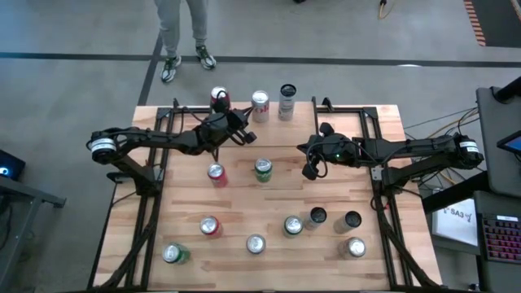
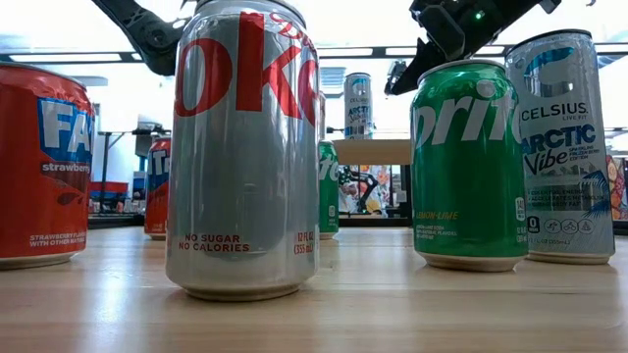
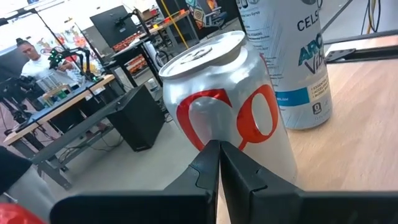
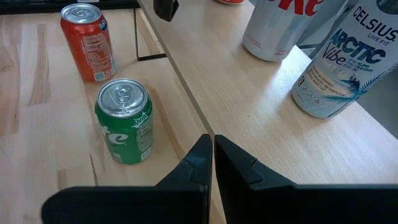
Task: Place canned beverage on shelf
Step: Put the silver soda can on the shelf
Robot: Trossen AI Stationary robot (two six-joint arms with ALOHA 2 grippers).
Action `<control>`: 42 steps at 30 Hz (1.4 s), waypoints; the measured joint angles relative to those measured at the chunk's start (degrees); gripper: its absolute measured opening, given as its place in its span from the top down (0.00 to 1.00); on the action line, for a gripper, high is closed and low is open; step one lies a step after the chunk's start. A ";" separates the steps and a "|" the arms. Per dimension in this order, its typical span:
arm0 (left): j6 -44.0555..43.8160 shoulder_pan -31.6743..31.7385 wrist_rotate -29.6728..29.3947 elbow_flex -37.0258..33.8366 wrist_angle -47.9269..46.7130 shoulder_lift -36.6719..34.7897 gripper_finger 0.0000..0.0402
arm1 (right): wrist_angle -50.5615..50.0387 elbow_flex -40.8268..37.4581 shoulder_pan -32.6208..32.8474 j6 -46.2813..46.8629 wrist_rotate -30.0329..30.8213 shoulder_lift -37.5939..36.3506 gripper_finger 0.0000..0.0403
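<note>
Light-wood shelf (image 1: 342,122) on thin black legs stands along the far part of the table (image 1: 244,268), carrying three cans in a row: a red-and-silver cola can (image 1: 219,99) at its left end, a silver diet cola can (image 1: 260,104) in the middle, and a tall pale energy-drink can (image 1: 286,100) to the right. Left gripper (image 1: 247,135) hangs over the shelf just beside the diet cola can, its fingers (image 3: 245,168) pressed together and holding nothing; its wrist view shows the diet cola can (image 3: 230,106) directly ahead with the energy-drink can (image 3: 292,56) behind. Right gripper (image 1: 310,171) hovers near the shelf's front edge, fingers (image 4: 233,158) likewise pressed together and empty, with a green lemon-lime can (image 4: 124,121) and a red soda can (image 4: 88,42) standing on the table below. More cans stand on the near half of the table, well apart from both arms. A person's legs (image 1: 181,32) show beyond the far edge.
</note>
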 joint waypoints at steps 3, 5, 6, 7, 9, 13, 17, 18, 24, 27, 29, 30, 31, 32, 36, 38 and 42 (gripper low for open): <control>-0.38 0.00 0.04 0.00 0.64 0.09 1.00 | 0.00 0.00 0.00 0.00 0.00 0.00 0.98; -0.39 0.00 0.04 0.00 0.86 0.09 1.00 | 0.00 0.00 0.00 0.00 0.00 0.00 0.98; -0.33 0.00 0.04 0.00 0.87 0.09 1.00 | 0.00 0.00 0.00 0.01 0.00 0.00 0.98; -0.05 0.00 -0.01 0.00 0.87 0.09 1.00 | 0.00 0.00 0.00 0.15 0.00 0.00 0.98; 0.51 0.00 -0.88 0.00 0.83 0.04 1.00 | -0.02 0.00 0.00 0.42 0.00 0.00 0.98; 0.57 0.52 -1.71 0.00 0.88 0.05 1.00 | -0.02 0.00 0.00 0.40 -0.02 0.00 0.98; 0.37 0.69 -1.78 0.00 1.53 0.66 1.00 | -0.02 0.00 0.00 0.39 -0.02 0.00 0.98; 0.35 0.66 -1.56 0.00 1.87 0.90 1.00 | -0.04 0.00 0.00 0.39 -0.02 0.00 0.98; 0.28 0.66 1.00 0.00 5.45 2.73 1.00 | -0.02 0.00 0.00 0.47 -0.02 0.00 0.98; 0.01 0.66 1.05 0.00 6.01 3.01 1.00 | -0.02 0.00 0.00 0.44 -0.02 0.00 0.98; 0.05 0.66 1.04 0.00 6.67 3.33 1.00 | -0.04 0.00 0.00 0.44 -0.02 0.00 0.98; 0.03 0.66 1.05 0.00 7.01 3.43 1.00 | -0.04 0.00 0.00 0.44 -0.02 0.00 0.98; 0.02 0.66 1.05 0.00 7.34 3.53 1.00 | -0.04 0.00 0.00 0.44 -0.02 0.00 0.98; 0.02 0.66 1.06 0.00 7.78 3.64 1.00 | -0.03 0.00 0.00 0.44 -0.02 0.00 0.98; 0.01 0.66 1.07 0.00 7.82 3.69 1.00 | -0.04 0.00 0.00 0.55 -0.02 0.00 0.98; 0.02 0.60 1.07 0.00 7.69 3.69 1.00 | -0.04 0.00 0.00 0.59 -0.04 0.00 0.98; 0.03 0.20 -0.41 0.00 6.98 3.43 1.00 | -0.04 0.00 0.00 0.59 -0.04 0.00 0.98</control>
